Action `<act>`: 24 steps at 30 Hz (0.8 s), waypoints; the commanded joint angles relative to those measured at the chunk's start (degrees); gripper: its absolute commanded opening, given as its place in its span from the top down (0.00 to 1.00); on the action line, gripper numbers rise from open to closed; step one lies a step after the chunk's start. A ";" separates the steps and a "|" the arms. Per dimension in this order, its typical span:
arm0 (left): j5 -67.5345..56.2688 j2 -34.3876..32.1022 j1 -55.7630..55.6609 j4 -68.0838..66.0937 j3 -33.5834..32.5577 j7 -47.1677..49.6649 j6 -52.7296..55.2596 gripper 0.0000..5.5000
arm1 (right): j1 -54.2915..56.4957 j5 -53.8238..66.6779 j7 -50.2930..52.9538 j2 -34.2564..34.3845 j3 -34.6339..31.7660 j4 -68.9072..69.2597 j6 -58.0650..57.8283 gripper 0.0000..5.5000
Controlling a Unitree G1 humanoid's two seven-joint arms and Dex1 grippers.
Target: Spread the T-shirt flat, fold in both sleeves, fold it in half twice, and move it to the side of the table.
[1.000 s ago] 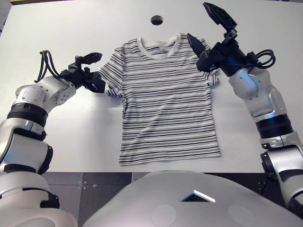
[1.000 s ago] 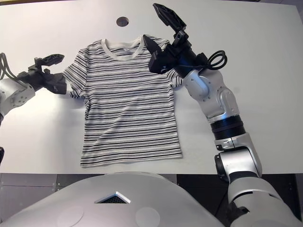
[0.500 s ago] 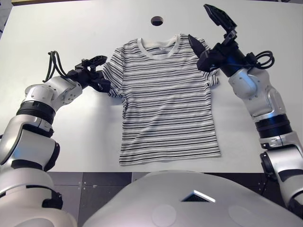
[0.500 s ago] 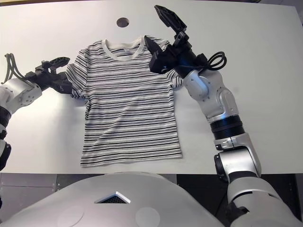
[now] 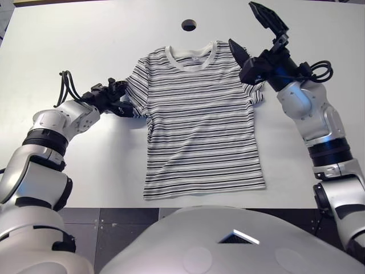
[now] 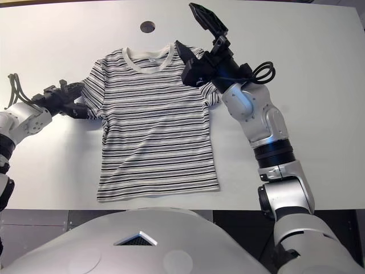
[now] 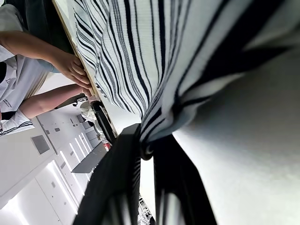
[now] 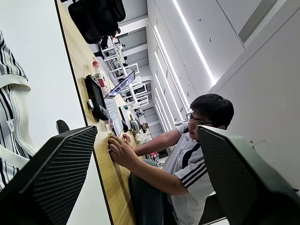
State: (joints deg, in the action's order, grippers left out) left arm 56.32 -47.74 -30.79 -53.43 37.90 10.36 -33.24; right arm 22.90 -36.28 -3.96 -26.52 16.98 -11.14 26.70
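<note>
A black-and-white striped T-shirt (image 5: 199, 120) lies spread on the white table (image 5: 85, 160), collar away from me. My left gripper (image 5: 122, 98) is low at the edge of the shirt's left sleeve (image 5: 136, 91). In the left wrist view its fingers (image 7: 117, 187) are shut on the sleeve hem (image 7: 154, 70). My right gripper (image 5: 254, 35) hangs wide open above the shirt's right shoulder. One finger (image 5: 238, 52) points forward and left, well above the cloth; the other is raised high, with nothing between them.
A dark round hole (image 5: 189, 24) sits in the table beyond the collar. The table's front edge (image 5: 114, 206) runs just below the shirt's hem. Bare tabletop lies to both sides of the shirt.
My left gripper has lowered a little at the left sleeve and gone from open to shut on its hem. The right arm has hardly shifted.
</note>
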 commanded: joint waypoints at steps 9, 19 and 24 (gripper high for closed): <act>-2.70 2.14 6.41 11.12 -3.70 6.45 3.54 0.98 | -0.41 0.47 -0.31 -1.17 -0.35 -0.88 1.06 0.28; -0.53 1.81 8.20 21.78 -6.25 7.25 6.97 0.98 | 0.00 0.18 0.11 -1.15 -0.13 -2.91 1.39 0.28; -0.01 3.32 6.91 22.98 -6.38 6.62 7.21 0.98 | 0.67 -0.05 0.31 -0.85 0.26 -4.43 1.79 0.28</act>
State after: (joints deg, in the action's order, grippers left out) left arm 55.88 -45.11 -22.81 -30.97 31.96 17.23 -26.36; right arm 22.66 -36.30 -3.94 -27.40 16.93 -14.71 28.25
